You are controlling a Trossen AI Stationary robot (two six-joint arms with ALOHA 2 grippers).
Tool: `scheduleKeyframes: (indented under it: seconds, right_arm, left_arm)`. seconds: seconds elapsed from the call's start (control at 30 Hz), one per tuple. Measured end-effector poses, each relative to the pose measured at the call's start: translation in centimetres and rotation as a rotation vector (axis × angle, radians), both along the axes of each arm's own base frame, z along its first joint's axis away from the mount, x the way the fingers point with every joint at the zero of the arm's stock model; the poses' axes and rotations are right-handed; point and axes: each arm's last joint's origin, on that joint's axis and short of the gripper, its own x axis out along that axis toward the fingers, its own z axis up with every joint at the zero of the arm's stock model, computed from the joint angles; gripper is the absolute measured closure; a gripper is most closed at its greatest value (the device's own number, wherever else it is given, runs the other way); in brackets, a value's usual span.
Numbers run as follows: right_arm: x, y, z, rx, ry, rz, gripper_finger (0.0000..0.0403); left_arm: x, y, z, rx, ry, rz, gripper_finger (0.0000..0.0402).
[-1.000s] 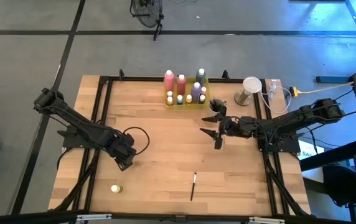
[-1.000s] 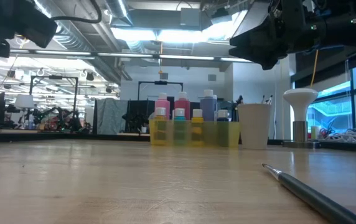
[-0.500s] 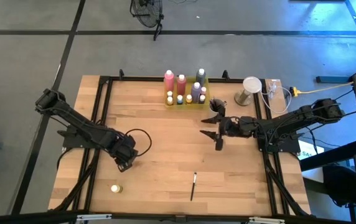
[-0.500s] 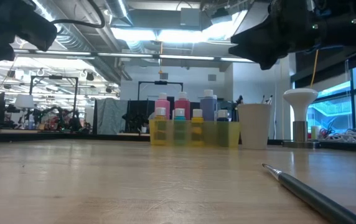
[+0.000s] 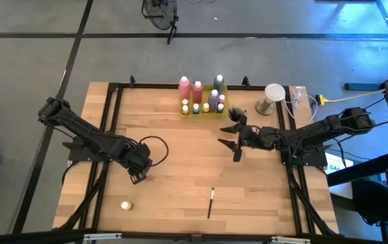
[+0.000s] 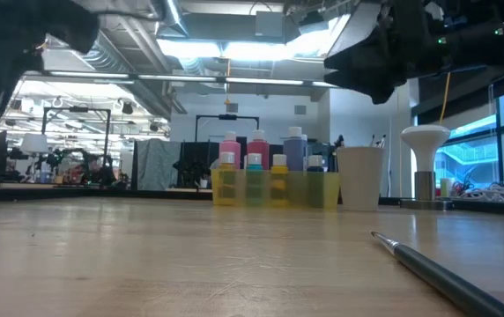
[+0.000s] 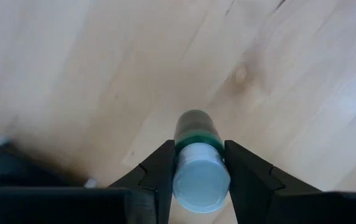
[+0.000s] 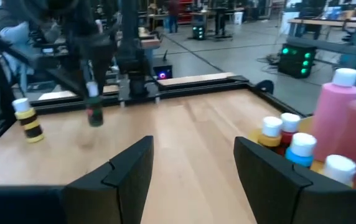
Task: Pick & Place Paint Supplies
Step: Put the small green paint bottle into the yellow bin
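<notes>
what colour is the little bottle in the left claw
Green body with a pale cap, best seen in the left wrist view.

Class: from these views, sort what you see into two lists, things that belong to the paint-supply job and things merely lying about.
Job:
- green bottle in left end effector
- yellow bottle
- paintbrush
- bottles in tray

Lying about:
- yellow tray
- cup
- white stand

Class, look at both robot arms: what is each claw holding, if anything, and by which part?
The left claw grips a small green paint bottle with a pale cap just below the cap. The right claw is open and holds nothing.
</notes>
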Motion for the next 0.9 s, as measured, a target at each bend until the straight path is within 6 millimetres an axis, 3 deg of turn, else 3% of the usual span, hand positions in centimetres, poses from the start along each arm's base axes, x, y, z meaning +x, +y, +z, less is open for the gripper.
scheduleKeyframes:
  seconds: [0.4, 0.67, 0.9]
  right_arm:
    - [0.9, 0.5, -0.3, 0.004, 0.011, 0.117, 0.0176]
    - [4.2, 1.2, -0.1, -0.008, 0.040, 0.196, 0.0176]
    - [6.9, 1.6, -0.4, -0.018, 0.076, 0.218, 0.0176]
  left_arm:
    - [1.3, 1.7, 4.1, 0.086, -0.084, -0.043, 0.0287]
    - [3.7, 3.4, 5.3, 0.130, -0.106, -0.131, 0.0287]
    - [6.3, 3.6, 6.8, 0.152, -0.139, -0.227, 0.0287]
